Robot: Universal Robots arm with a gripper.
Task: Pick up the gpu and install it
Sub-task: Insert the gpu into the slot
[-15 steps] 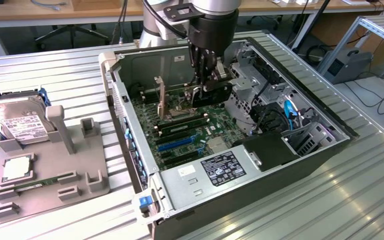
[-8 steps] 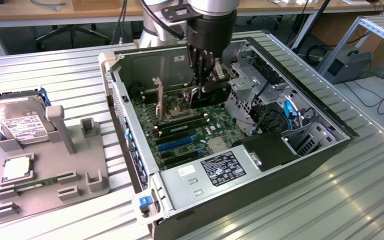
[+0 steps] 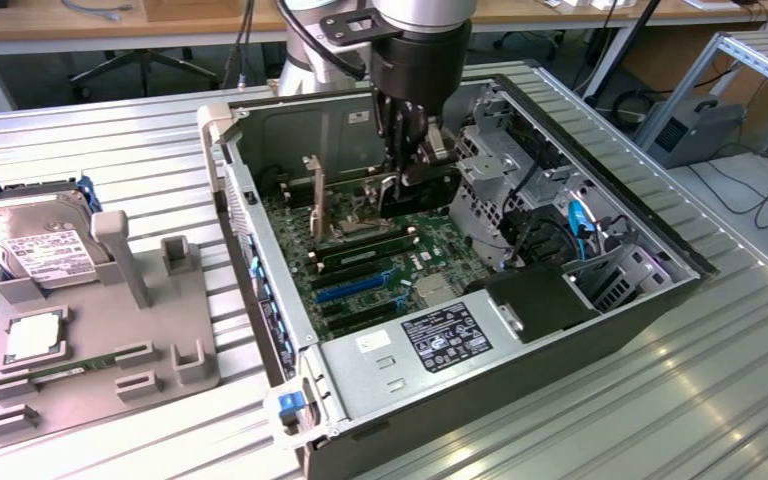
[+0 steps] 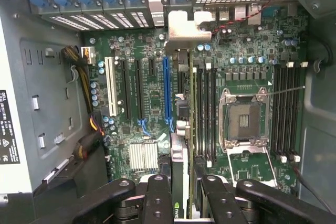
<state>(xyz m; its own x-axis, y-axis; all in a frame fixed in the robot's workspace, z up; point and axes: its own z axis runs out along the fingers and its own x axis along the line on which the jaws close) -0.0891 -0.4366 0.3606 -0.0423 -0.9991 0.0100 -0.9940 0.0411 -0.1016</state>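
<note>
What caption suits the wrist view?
Gripper holds the gpu edge-on above the motherboard slots.

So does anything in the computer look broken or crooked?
Nothing looks broken. The gripper holds the gpu on edge above the motherboard, in line with the slots. The one odd thing is the processor socket: it sits open and empty.

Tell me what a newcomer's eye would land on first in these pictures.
The open computer case with its green motherboard dominates the middle. The gripper reaches down into it, shut on the gpu, held edge-on above the board. At the exterior view's left, a hard drive leans in a grey holder.
</note>
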